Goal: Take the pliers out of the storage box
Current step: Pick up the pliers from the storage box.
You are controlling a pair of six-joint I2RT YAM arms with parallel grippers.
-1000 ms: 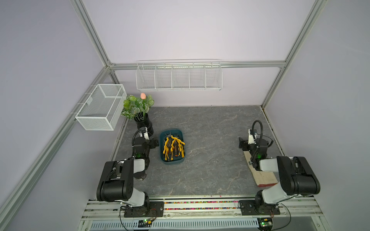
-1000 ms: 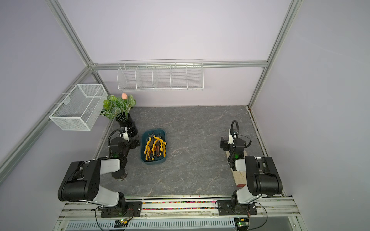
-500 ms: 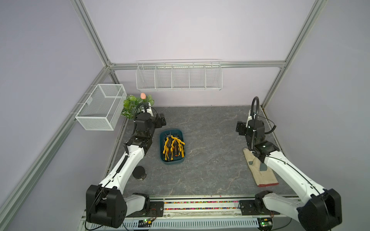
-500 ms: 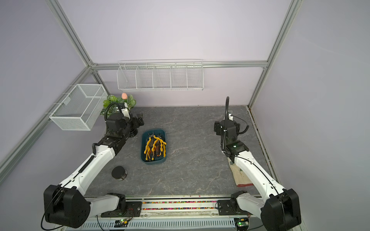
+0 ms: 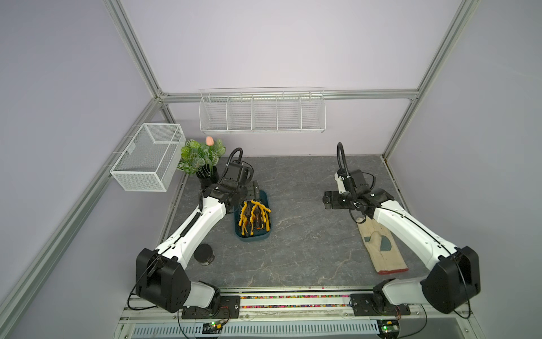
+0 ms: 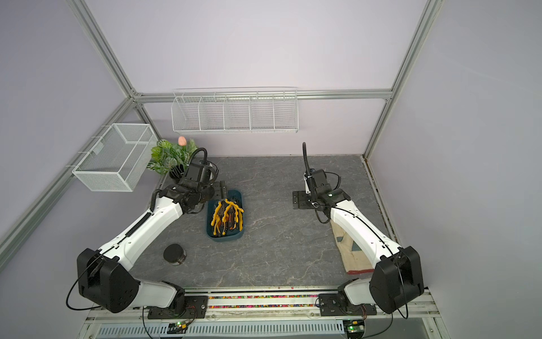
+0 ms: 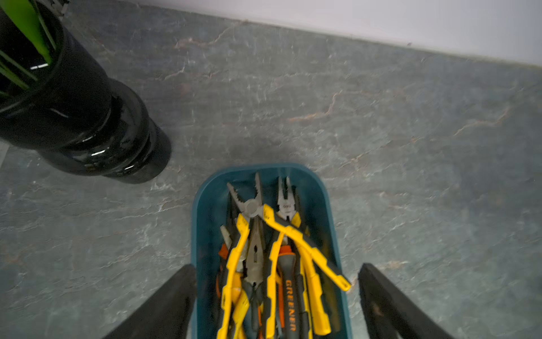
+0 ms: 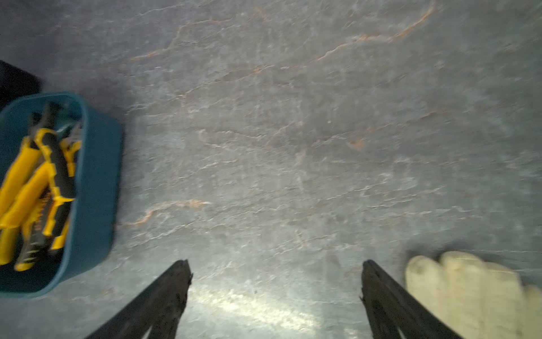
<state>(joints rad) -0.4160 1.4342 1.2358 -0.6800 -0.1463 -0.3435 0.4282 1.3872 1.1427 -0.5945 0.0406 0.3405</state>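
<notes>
The dark teal storage box (image 5: 252,238) (image 6: 225,237) stands left of the table's middle, holding a heap of several pliers (image 5: 254,215) (image 6: 227,216) with yellow-black and orange-black handles. My left gripper (image 5: 254,189) (image 6: 221,189) hangs open over the box's far end. In the left wrist view its gripper (image 7: 277,267) has one finger to each side of the box (image 7: 201,223), above the pliers (image 7: 275,258) and holding nothing. My right gripper (image 5: 328,200) (image 8: 275,262) is open over bare table right of centre, empty. The box (image 8: 96,182) shows off to one side in the right wrist view.
A potted plant in a black vase (image 5: 205,168) stands just behind the left gripper. A black jar (image 5: 204,254) sits near the front left. A work glove (image 5: 381,246) lies under the right arm. White wire baskets (image 5: 146,160) (image 5: 262,113) hang on the walls.
Both arms have unfolded from their tucked pose at the front. The left gripper has travelled out over the box's far end. The right gripper has swung inward over the table.
</notes>
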